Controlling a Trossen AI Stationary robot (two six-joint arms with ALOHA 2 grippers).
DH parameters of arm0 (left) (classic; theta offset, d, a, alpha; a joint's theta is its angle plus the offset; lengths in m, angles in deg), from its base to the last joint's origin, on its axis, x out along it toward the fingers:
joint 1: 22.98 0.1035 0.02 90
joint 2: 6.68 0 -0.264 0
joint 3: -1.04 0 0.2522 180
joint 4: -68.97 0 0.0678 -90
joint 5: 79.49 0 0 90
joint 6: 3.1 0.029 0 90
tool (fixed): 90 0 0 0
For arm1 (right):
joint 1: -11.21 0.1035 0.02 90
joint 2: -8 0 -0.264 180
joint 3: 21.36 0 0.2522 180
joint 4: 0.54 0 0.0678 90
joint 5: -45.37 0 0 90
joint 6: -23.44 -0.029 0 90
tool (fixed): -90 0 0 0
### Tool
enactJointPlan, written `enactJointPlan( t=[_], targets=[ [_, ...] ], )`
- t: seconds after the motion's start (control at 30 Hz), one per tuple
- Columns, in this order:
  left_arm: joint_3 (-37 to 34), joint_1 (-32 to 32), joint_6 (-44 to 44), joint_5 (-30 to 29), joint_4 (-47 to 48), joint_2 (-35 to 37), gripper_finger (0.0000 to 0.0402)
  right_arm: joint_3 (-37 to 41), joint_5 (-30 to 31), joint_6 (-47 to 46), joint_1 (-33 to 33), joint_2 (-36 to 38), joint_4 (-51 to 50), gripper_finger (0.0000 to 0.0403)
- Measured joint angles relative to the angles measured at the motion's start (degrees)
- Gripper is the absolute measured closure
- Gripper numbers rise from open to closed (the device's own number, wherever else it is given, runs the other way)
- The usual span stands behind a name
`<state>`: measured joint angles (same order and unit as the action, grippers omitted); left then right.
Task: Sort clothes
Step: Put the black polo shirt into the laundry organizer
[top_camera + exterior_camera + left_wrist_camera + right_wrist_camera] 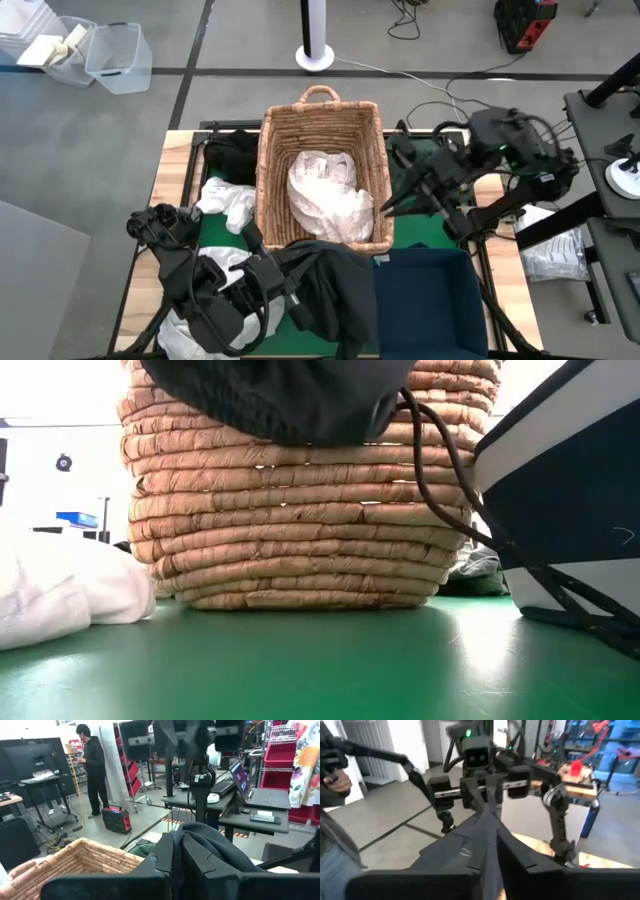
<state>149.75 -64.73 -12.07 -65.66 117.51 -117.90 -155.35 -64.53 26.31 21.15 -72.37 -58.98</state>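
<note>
Black garment (pixel 335 290) hangs crumpled from left gripper (pixel 300 285).

The tan woven wicker basket (pixel 320 165) is seen from overhead and, level at bench height, close up (pixel 300 530).

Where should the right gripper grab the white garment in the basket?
Grip the raised crumpled fold at the top of the white garment, coming straight down from above. The wicker basket walls block any sideways approach, and the bunched ridge gives closing fingers loose fabric to pinch.
</note>
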Motion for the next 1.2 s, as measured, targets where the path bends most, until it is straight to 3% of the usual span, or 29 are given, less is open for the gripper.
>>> enactJointPlan(
  t=[0.17,0.37,0.63,0.77,0.97,1.2],
  targets=[
    [0.00,1.19,1.34,-0.05,-1.61,0.81,0.0401,-3.77,0.15,0.02,0.97,-4.42,-3.11,0.0269],
    [0.00,1.89,9.67,0.05,-8.77,0.81,0.0401,-5.89,0.37,-0.92,1.30,-9.44,-3.57,0.0170],
    [0.00,2.44,17.23,0.08,-15.43,0.81,0.0401,-7.70,-1.15,-2.91,1.51,-14.60,-3.03,0.0087],
    [0.00,2.90,17.49,0.18,-15.49,0.81,0.0401,-9.66,-2.65,-3.24,1.59,-17.05,-2.62,0.0080],
    [0.00,3.70,17.52,1.60,-15.40,0.81,0.0401,-12.07,-3.08,-3.23,1.57,-20.29,-1.28,0.0102],
    [0.00,3.79,19.45,1.69,-15.71,0.81,0.0401,-12.90,-3.08,-2.38,1.57,-21.32,1.96,0.0176]
  ],
)
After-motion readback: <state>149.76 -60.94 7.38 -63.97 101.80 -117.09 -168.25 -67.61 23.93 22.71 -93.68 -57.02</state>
